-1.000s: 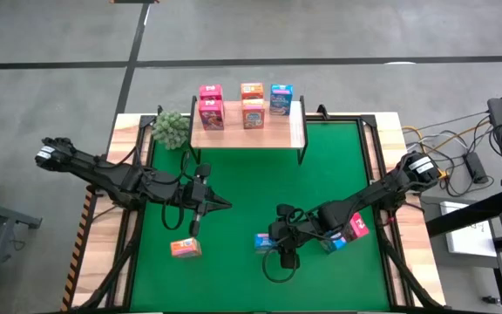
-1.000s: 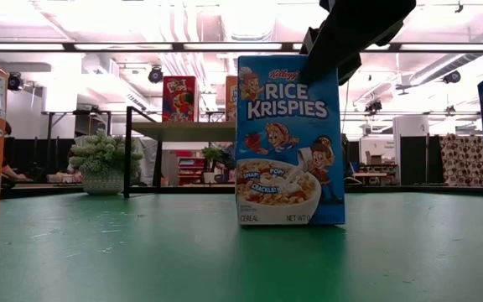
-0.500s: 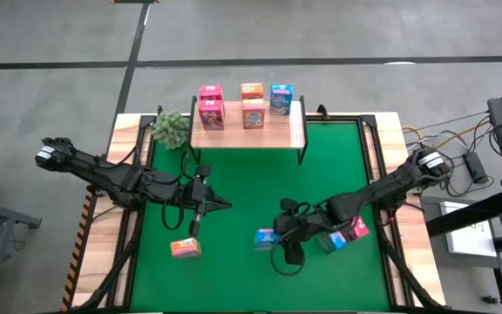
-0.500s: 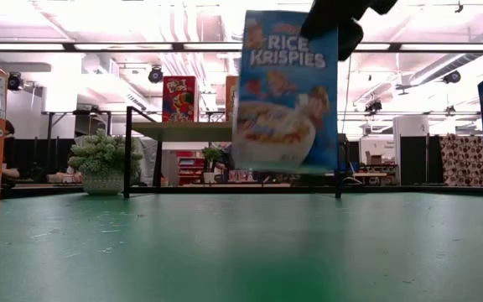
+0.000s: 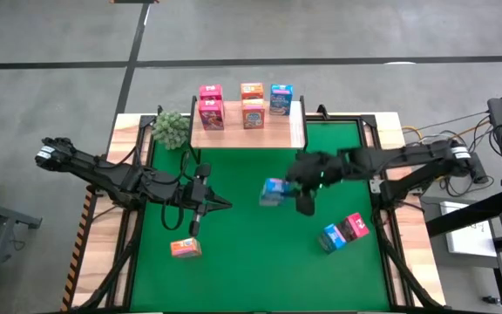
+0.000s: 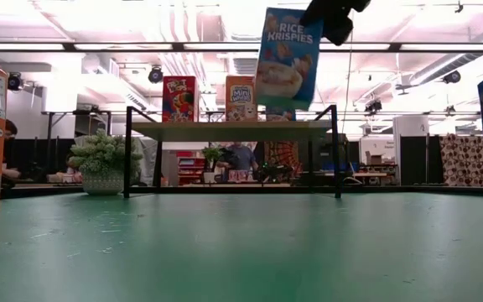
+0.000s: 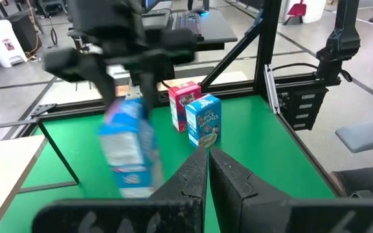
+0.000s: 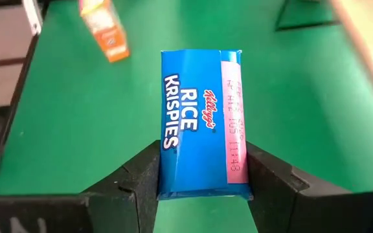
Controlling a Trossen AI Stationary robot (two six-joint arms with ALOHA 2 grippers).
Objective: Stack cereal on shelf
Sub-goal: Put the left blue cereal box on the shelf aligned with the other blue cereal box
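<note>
The worktop point(image 5: 138, 131) carries a green mat point(image 5: 242, 253) over most of its top. At twelve o'clock on the mat stands the shelf point(image 5: 247, 133), a light wood board on thin black legs. On it five boxes stand side by side, up to two deep: two pink-red point(image 5: 211, 105), two orange point(image 5: 252, 105) and one blue point(image 5: 281, 98). A green plant point(image 5: 171, 128) sits just beside the shelf at its nine o'clock end.

The left arm reaches in from nine o'clock, its left gripper point(image 5: 220, 205) closed on nothing, hanging over the mat's middle left. At its six o'clock an orange box point(image 5: 186, 249) lies on the mat. At four o'clock on the mat a blue box point(image 5: 331, 236) and a pink-red box point(image 5: 354, 227) stand touching each other.

The right arm stretches in from three o'clock. The right gripper point(image 5: 288, 187) clamps a blue cereal box point(image 5: 274, 192) printed "Rice Krispies", gripped across its narrow sides near one end. The box is lifted clear of the mat, near the centre and at six o'clock of the shelf. In the low view it hangs above the board's height, long axis near upright but tilted, front facing the camera. Between it and the shelf the mat is bare.
</note>
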